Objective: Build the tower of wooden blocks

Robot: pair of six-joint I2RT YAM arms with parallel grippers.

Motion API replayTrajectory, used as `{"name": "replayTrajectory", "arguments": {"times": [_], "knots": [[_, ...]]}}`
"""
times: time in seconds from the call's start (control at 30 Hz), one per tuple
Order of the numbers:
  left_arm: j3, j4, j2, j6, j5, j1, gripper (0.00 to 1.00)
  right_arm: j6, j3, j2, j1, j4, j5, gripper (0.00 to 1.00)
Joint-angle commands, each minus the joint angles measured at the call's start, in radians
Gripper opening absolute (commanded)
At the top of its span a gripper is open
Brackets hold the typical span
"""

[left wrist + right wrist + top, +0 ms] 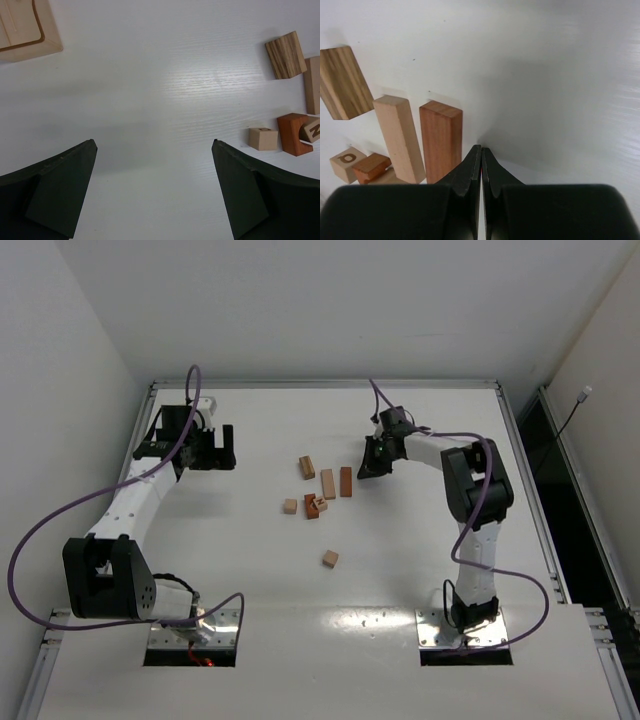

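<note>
Right tool (pixel 481 151): my black fingers pressed together, gripping nothing, tips near a reddish-brown wooden bar (pixel 440 140). My left tool (pixel 154 142): spread wide, empty, over the white bench (pixel 160 75). Mid-bench, the small tan and reddish-brown wood blocks (pixel 328 483) lie loose, with one tan cube (pixel 330 558) apart from the rest.
</note>
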Motion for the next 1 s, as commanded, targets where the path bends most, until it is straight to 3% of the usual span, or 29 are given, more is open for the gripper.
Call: {"name": "replayTrajectory", "arguments": {"times": [0.0, 0.97], "knots": [[0.012, 0.02, 0.004, -0.008, 0.017, 0.006, 0.99, 0.022, 0.024, 0.034, 0.018, -0.02, -0.021, 0.0], [0.021, 0.02, 0.013, -0.008, 0.017, 0.006, 0.99, 0.079, 0.043, 0.063, 0.074, 0.009, -0.064, 0.0]]}}
